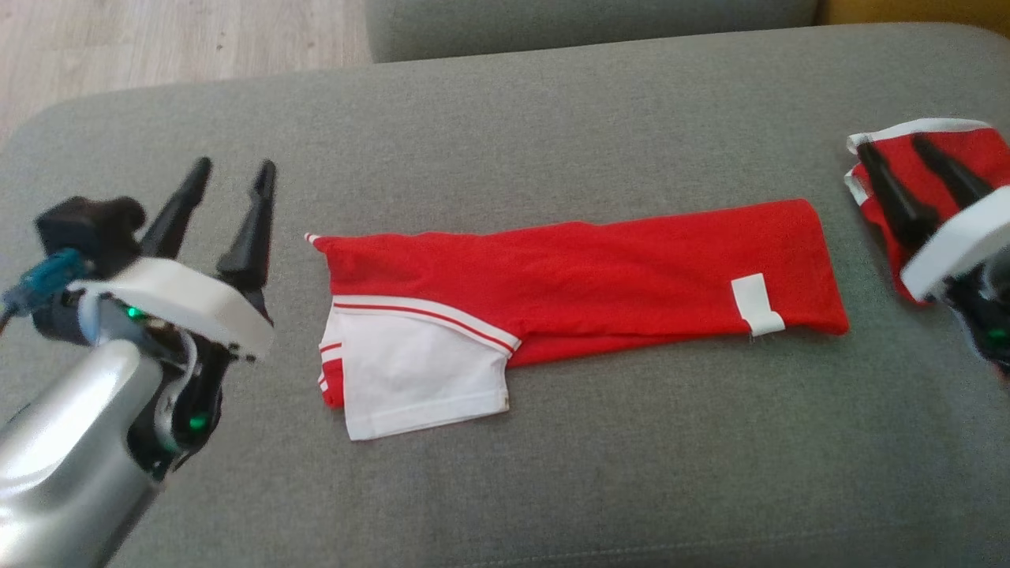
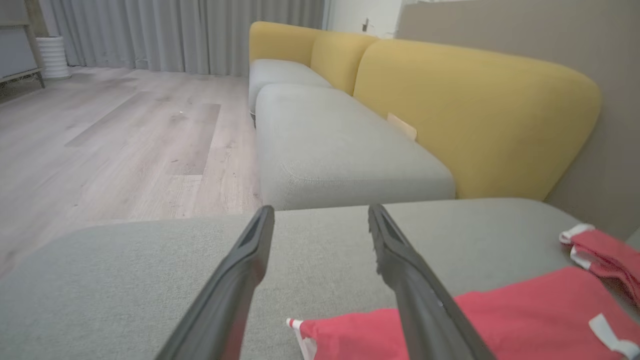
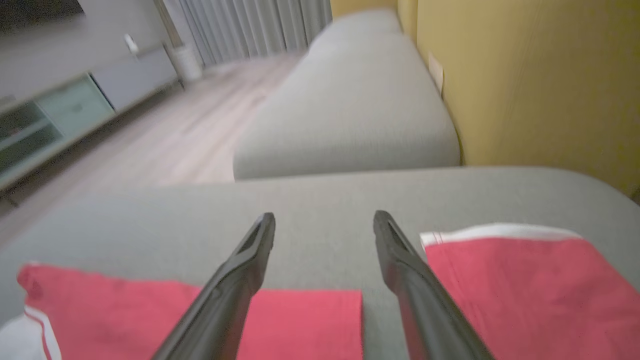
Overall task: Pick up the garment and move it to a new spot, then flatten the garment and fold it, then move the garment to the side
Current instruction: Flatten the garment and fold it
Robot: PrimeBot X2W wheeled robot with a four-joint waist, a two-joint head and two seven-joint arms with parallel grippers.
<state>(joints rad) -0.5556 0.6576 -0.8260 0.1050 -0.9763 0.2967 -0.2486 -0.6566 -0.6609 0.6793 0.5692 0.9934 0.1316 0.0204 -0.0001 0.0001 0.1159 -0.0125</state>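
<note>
Closest in, at the lower left of the head view, the silver forearm of the left arm rises to a white wrist block. From that block the left hand spreads its two long dark fingers wide, with nothing held between them. It stands over the broad grey fabric sofa cushion, just left of the garment's near end and apart from it. In the left wrist view grey fabric and a corner of the red garment show in the gap between the fingers.

In the middle of the cushion lies the long red cotton garment, folded into a narrow strip that runs left to right and lies flat. At its left end a white sleeve panel with thin red stripes is folded out toward the camera. Near its right end sits a small white fabric tag.

Further right, separated by a strip of bare cushion, lies a smaller red cloth piece with white trim near the cushion's right edge. The right hand is above it, its fingers lying across the red cloth in the head view. In the right wrist view the fingers are spread wide and hold nothing. The fingers do not touch the cloth.

Beyond the cushion are a pale wooden floor and a mustard-yellow padded sofa back.
</note>
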